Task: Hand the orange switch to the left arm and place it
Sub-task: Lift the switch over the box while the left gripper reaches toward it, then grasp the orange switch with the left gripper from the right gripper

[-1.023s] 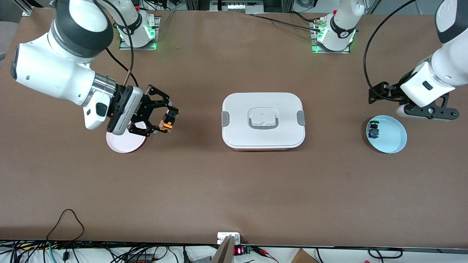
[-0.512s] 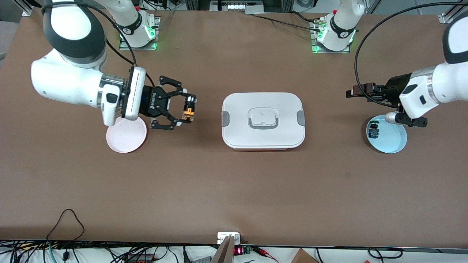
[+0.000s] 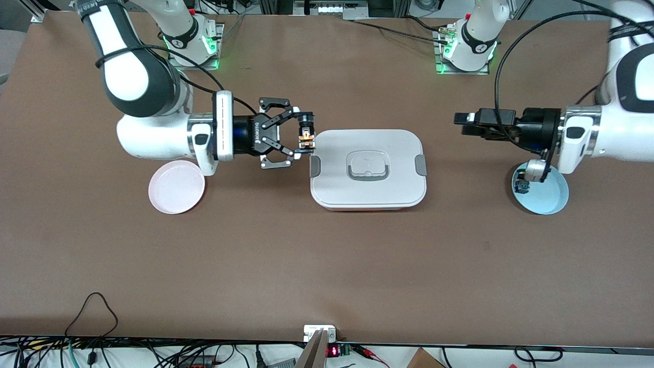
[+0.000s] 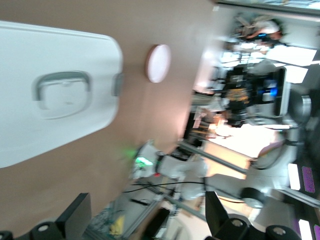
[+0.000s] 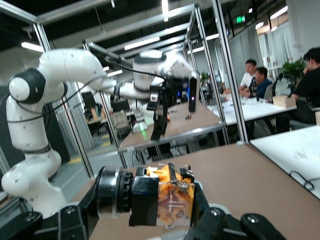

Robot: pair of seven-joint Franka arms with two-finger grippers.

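Clamped on the orange switch [image 3: 306,137], our right gripper [image 3: 301,139] has swung from mid-left to the box [image 3: 368,168] edge; left gripper [image 3: 467,124], fingers apart, now faces it.

We see the right gripper [image 3: 305,137] held level in the air, wrist horizontal, fingers clamped on the orange switch [image 3: 306,138]. Left gripper [image 3: 462,124] is also level and airborne, pointing toward the right arm's end, fingers [image 4: 75,220] spread apart.
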